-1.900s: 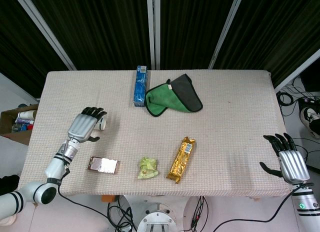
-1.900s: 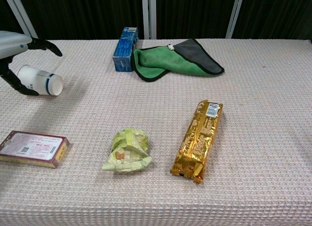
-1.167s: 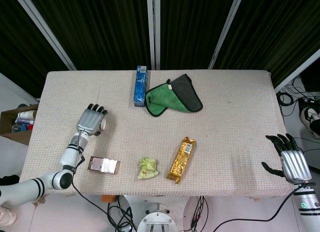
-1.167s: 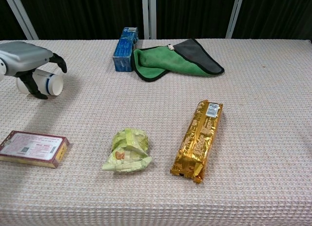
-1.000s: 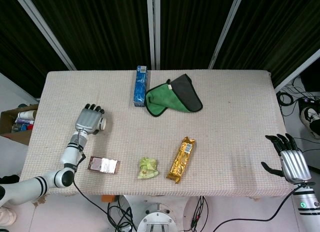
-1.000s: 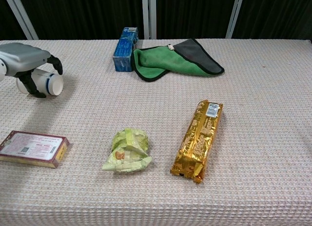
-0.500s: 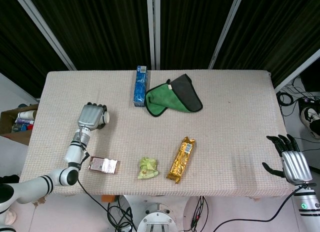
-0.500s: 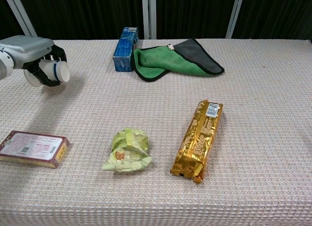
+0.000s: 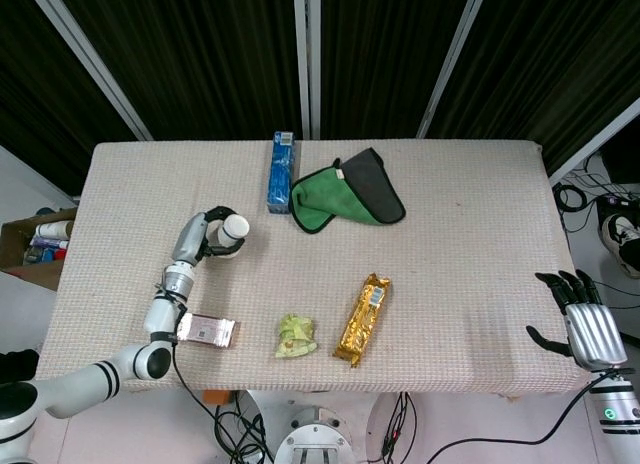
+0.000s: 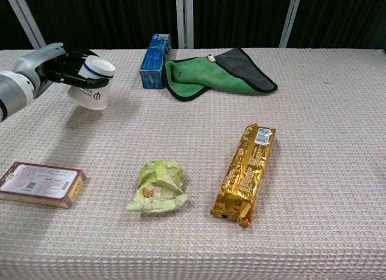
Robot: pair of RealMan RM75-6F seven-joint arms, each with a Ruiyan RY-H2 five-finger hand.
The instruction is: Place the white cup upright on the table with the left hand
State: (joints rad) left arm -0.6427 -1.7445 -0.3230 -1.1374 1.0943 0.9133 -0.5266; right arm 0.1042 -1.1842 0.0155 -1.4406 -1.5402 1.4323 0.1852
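Spanning whole scene: table (image 9: 470,244) in beige waffle cloth. Green-grey cloth (image 10: 220,70) at far middle, blue box (image 10: 155,60) beside it. Left hand (image 10: 57,67) wraps white cup (image 10: 92,82), lifted off table, tilted, near left edge. Right hand (image 9: 585,329) at right edge, fingers apart, holding nothing.

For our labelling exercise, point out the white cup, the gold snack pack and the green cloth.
white cup (image 10: 90,82): chest view, on its side wall just below the blue band.
gold snack pack (image 10: 245,173): chest view, on the middle of the wrapper.
green cloth (image 10: 196,76): chest view, on the folded green top.
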